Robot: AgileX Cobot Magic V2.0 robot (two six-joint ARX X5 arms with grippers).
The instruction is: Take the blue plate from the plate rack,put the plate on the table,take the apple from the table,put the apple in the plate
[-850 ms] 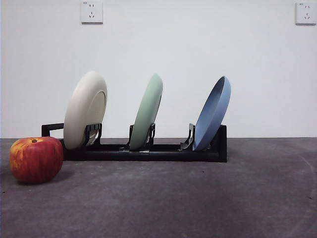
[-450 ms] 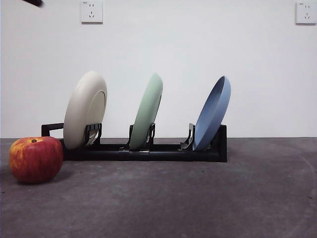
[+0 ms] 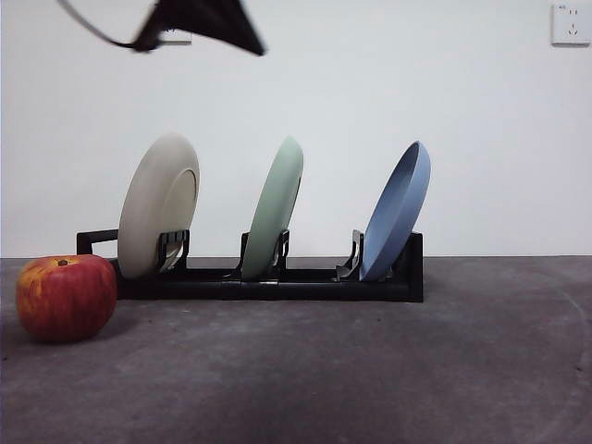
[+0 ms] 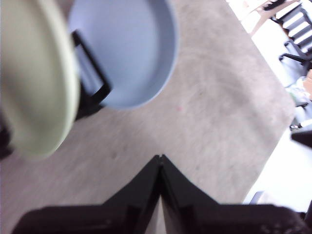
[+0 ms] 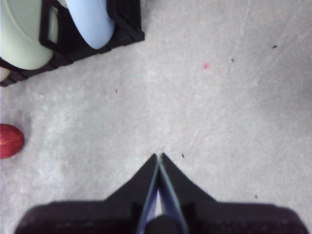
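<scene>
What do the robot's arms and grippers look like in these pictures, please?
Both grippers are matte black. In each wrist view, the left gripper and the right gripper show two wedge-shaped jaws tapering to a point from a broad black base. The right one has bluish inner faces. In the front view, an angular black arm trails a thin dark cable.

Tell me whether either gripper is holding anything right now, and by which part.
Nothing is held. The left gripper and right gripper are both shut on nothing; the blue plate sits in the plate rack.
</scene>
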